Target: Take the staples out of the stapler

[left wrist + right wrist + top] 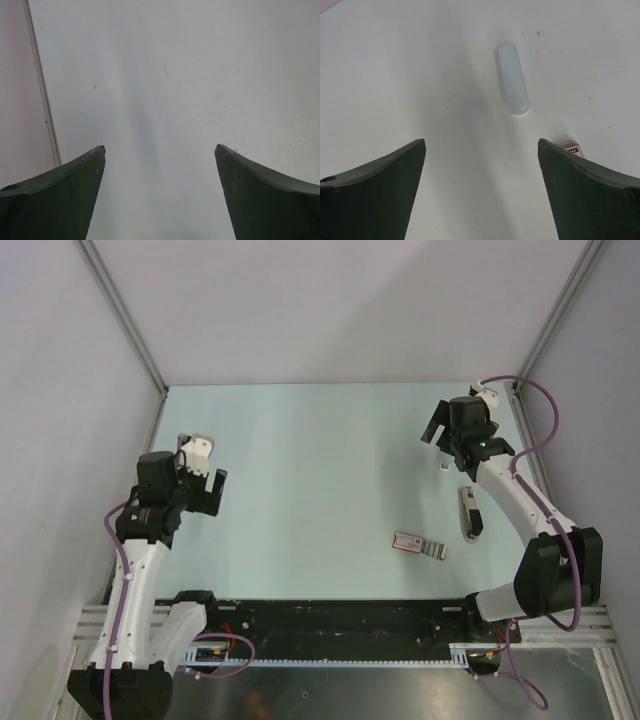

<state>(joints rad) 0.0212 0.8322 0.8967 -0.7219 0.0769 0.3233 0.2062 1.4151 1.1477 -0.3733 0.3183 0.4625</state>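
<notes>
Stapler [468,512] lying flat, right gripper [481,142] spread wide, perhaps staples [443,466] nearby

i see the stapler [468,513] lying on the tabletop [320,460] at the right, the box [419,545] just left of it and nearer the bases, the staples [444,466] behind it.

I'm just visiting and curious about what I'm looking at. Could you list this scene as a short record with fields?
table: pale blue-green surface
stapler: lying flat on the right side, nothing touching it
pink-and-grey box: flat, left of the stapler and nearer the arm bases, apart from it
tiny grey strip: beyond the stapler, too small to identify
left fingers: open, holding nothing, over bare table on the left
right fingers: open, holding nothing, at the far right, stapler nearer the arm bases
</notes>
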